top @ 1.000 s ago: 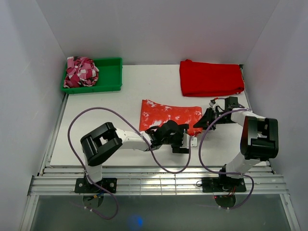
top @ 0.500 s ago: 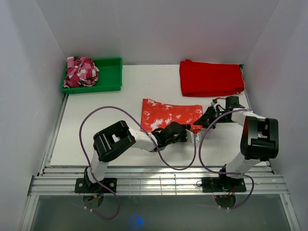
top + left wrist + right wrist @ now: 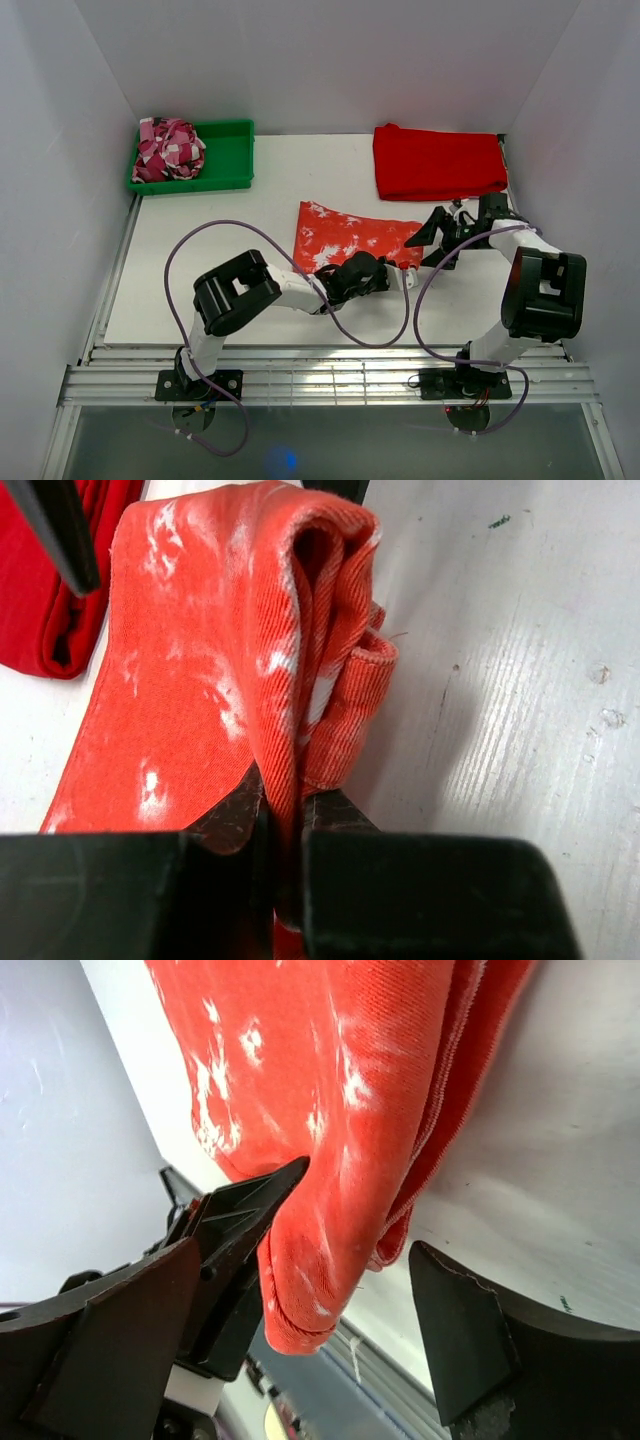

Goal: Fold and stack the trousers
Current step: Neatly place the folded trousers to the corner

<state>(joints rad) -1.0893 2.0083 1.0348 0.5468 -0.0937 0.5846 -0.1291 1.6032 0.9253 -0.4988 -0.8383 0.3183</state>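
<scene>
Centrally on the white table [image 3: 220, 290] lie the trousers [image 3: 345, 232], folded into a speckled orange-red strip, in front of the plain red cloth [image 3: 438, 162]. Their near right corner is pinched tightly by the left gripper [image 3: 283, 805]. At that same corner the right gripper [image 3: 358, 1210] stands spread wide, the bunched fold loose between its jaws.

The left arm [image 3: 235, 295] and right arm [image 3: 540, 290] look alike: white tubular links between chunky black joint housings, each on a black base plate [image 3: 198, 385] at the near edge. A thin purple cable [image 3: 167, 275] loops loosely off each. The left fingers [image 3: 430, 890] are matte-black and taper to wedges, as do the right fingers [image 3: 470, 1330].
</scene>
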